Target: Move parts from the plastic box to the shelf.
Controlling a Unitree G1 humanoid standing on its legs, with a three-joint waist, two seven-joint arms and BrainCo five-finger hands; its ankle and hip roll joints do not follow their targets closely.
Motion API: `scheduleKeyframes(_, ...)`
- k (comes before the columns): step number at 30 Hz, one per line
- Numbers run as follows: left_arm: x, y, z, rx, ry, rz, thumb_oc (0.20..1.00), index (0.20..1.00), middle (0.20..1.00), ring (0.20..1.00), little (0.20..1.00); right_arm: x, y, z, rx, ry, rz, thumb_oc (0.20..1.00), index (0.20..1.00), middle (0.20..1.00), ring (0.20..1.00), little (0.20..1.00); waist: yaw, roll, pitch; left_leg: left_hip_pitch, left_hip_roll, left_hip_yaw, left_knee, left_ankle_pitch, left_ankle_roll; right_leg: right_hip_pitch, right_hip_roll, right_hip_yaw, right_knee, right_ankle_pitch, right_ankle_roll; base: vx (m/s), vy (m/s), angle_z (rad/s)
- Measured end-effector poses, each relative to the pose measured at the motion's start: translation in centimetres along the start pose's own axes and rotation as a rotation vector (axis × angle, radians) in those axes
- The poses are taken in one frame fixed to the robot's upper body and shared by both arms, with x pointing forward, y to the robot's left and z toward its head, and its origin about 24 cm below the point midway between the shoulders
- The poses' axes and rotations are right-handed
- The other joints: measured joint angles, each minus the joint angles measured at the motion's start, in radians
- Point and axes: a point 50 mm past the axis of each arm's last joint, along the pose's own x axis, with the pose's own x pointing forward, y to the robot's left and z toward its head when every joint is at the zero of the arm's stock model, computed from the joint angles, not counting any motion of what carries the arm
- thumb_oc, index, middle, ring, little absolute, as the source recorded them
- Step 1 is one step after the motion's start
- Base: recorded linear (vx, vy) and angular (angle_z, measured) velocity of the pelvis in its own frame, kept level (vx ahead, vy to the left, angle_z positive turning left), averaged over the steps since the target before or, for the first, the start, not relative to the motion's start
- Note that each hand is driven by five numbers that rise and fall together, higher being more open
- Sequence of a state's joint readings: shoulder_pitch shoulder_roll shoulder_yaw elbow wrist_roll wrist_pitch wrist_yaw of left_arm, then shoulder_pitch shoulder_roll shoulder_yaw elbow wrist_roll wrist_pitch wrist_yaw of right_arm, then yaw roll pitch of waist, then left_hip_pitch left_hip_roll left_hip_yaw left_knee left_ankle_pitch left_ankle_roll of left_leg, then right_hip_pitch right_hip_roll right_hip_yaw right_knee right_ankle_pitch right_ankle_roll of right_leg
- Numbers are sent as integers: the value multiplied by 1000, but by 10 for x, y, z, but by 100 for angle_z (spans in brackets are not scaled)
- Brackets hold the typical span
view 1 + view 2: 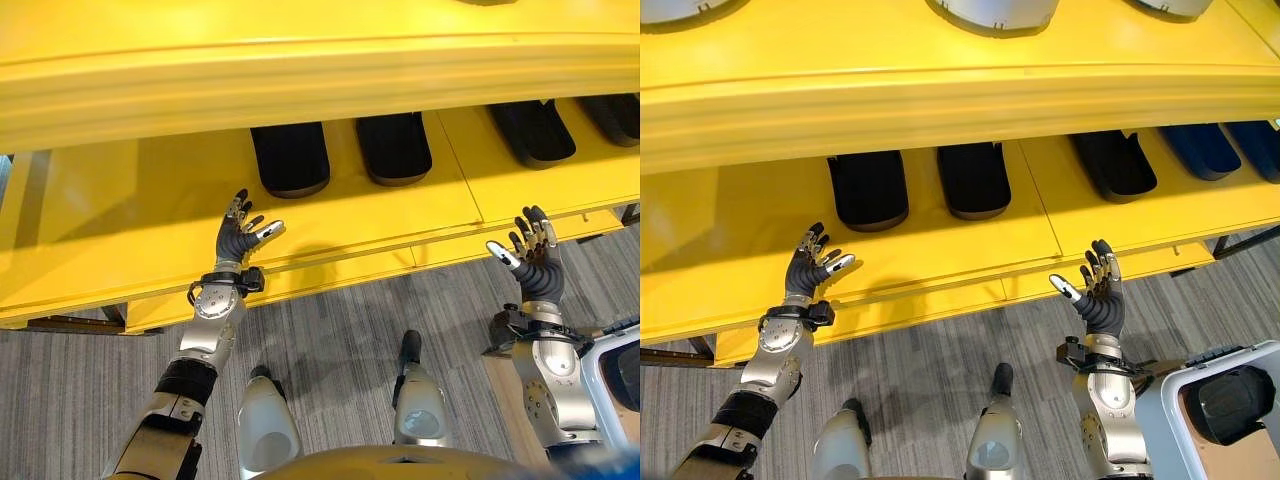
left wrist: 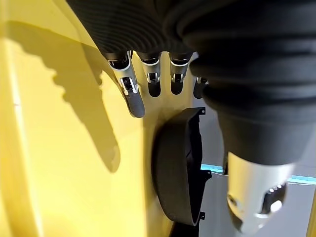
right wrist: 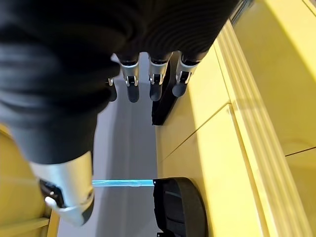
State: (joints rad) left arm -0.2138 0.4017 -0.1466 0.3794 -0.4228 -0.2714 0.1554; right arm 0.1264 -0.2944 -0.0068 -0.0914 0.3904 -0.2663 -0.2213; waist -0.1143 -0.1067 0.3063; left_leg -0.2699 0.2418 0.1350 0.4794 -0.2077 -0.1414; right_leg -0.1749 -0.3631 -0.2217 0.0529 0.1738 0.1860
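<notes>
Both robot hands empty, fingers spread open: left robot hand [image 1: 238,236] over the yellow shelf [image 1: 120,210] front edge, right robot hand [image 1: 1100,292] just off it. Five dark parts [image 1: 868,188] lie on the shelf, long axes front-to-back; plastic box [image 1: 1230,400] at lower right holds another dark part.

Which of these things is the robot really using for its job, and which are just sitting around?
For the job:
- yellow shelf
- black parts already on it
- plastic box with a black part inside
- left hand and right hand, both open and holding nothing

Just there:
- white round things on the shelf above
- grey floor
</notes>
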Motion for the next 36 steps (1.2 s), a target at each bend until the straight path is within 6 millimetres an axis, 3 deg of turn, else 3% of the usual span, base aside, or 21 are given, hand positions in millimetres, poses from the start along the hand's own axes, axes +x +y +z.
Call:
scheduleKeyframes(7, -31, 3, -21, -38, 94, -46, 1000, 1000, 1000, 1000, 1000, 3, 2, 2, 5, -9, 6, 1000, 1000, 1000, 1000, 1000, 18, 24, -13, 109, 5, 19, -112, 38, -14, 61, 12, -5, -24, -10, 0, 59, -49, -4)
scheduleKeyframes(16, -72, 1, -51, -154, 250, -51, 1000, 1000, 1000, 1000, 1000, 3, -5, 1, -12, 7, -24, 1000, 1000, 1000, 1000, 1000, 17, 65, -121, 303, 31, 34, -376, 159, -43, 157, 63, -40, -52, -37, 0, 65, -79, 3)
scheduleKeyframes(25, -72, -14, -43, -240, 214, -111, 1000, 1000, 1000, 1000, 1000, 4, -2, -4, -42, 37, 11, 1000, 1000, 1000, 1000, 1000, 18, 108, -201, 371, 73, 82, -450, 189, -33, 150, 115, -4, -36, -61, -14, -22, -125, -14)
scheduleKeyframes(29, -73, -22, -42, -274, 211, -131, 1000, 1000, 1000, 1000, 1000, 9, -5, -2, -83, 34, 31, 1000, 1000, 1000, 1000, 1000, 20, 134, -210, 368, 122, 85, -461, 208, -2, 108, 158, -3, 40, -100, -41, -55, -195, -5)
scheduleKeyframes(31, -72, -24, -38, -294, 200, -137, 1000, 1000, 1000, 1000, 1000, 16, -4, 5, -109, 3, 46, 1000, 1000, 1000, 1000, 1000, 24, 137, -211, 361, 151, 75, -460, 220, 20, 37, 173, -1, 196, -188, -69, -71, -218, 5)
scheduleKeyframes(32, -73, -26, -39, -303, 204, -140, 1000, 1000, 1000, 1000, 1000, 19, -5, 8, -125, -8, 54, 1000, 1000, 1000, 1000, 1000, 31, 147, -213, 355, 165, 71, -457, 235, 77, 24, 187, -6, 218, -217, -79, -49, -311, 8)
scheduleKeyframes(33, -73, -27, -39, -305, 202, -140, 1000, 1000, 1000, 1000, 1000, 21, -5, 10, -130, -19, 58, 1000, 1000, 1000, 1000, 1000, 42, 152, -208, 345, 170, 76, -446, 263, 104, 13, 193, -7, 244, -223, -86, -68, -236, 18)
scheduleKeyframes(35, -68, -26, -36, -296, 187, -145, 1000, 1000, 1000, 1000, 1000, 23, -7, 13, -126, -32, 33, 1000, 1000, 1000, 1000, 1000, 18, 127, -206, 247, 178, 100, -376, 359, 100, -33, 182, -16, 354, -305, -122, -60, -172, 82)
scheduleKeyframes(36, -69, -29, -38, -311, 194, -142, 1000, 1000, 1000, 1000, 1000, 23, -9, 13, -126, -32, 18, 1000, 1000, 1000, 1000, 1000, 15, 125, -202, 252, 184, 134, -393, 407, 124, -26, 182, -31, 346, -315, -135, -63, -190, 79)
